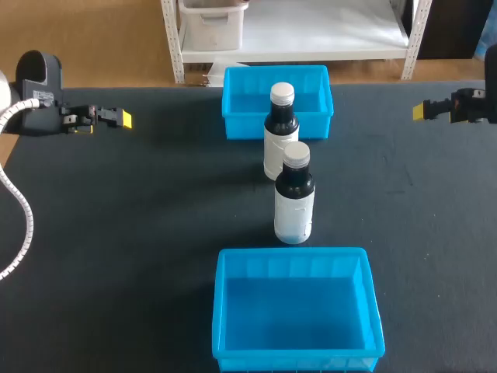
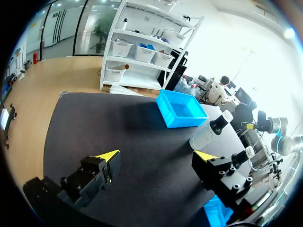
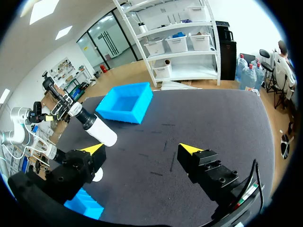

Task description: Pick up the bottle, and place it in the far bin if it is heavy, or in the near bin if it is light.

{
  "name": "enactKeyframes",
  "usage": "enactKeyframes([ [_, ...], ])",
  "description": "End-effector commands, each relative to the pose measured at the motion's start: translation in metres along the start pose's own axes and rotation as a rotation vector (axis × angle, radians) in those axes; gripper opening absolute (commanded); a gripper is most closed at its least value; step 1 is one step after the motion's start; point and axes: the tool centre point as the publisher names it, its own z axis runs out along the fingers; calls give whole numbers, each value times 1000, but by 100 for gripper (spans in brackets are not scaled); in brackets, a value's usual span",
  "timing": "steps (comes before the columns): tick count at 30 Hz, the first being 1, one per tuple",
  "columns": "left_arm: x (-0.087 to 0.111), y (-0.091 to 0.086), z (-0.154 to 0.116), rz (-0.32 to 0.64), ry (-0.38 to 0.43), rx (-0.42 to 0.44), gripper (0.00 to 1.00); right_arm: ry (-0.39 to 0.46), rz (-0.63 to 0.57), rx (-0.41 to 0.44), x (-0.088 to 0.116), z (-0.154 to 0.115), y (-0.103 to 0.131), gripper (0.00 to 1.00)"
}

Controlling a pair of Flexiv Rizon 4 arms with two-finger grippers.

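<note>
L gripper (image 1: 123, 118) over left side of table (image 1: 116, 233), fingers wide apart, gripping nothing. R gripper (image 1: 422, 111) over right side, likewise released, touching nothing. Wide stretch of dark mat btwn each claw and centre. Two bottles upright mid-table, well apart from both claws: near bottle (image 1: 294, 194) btwn the bins, far bottle (image 1: 280, 132) just before far bin (image 1: 241, 126). Near bin (image 1: 224, 311) at front edge. Bare blue floors in both bins.

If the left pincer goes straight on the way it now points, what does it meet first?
Most likely the side wall of the far bin, which lies ahead of the left pincer. The far bottle stands just beside that line, so with depth unclear it may come first.
</note>
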Motion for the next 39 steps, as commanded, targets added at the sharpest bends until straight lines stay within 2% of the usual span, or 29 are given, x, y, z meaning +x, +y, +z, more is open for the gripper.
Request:
enactKeyframes([
  [1, 0, 0, 0, 0, 0, 0, 100, -2, -31, -38, 0, 1, 0, 100],
  [3, 0, 0, 0, 0, 0, 0, 100, 7, -92, -87, 0, 3, 2, 100],
  [6, 0, 0, 0, 0, 0, 0, 100, 20, -235, -223, -2, 5, 4, 100],
  [9, 0, 0, 0, 0, 0, 0, 100, 72, -414, -404, -4, 4, 8, 100],
  [11, 0, 0, 0, 0, 0, 0, 100, 150, -569, -583, -3, -2, 14, 100],
  [12, 0, 0, 0, 0, 0, 0, 100, 187, -627, -623, -3, -5, 16, 100],
  [30, 0, 0, 0, 0, 0, 0, 100, 187, -627, -623, -3, -5, 16, 100],
  [33, 0, 0, 0, 0, 0, 0, 100, 78, -711, -660, 5, 5, 26, 100],
  [39, 0, 0, 0, 0, 0, 0, 100, -59, -852, -731, 20, 9, 58, 100],
])
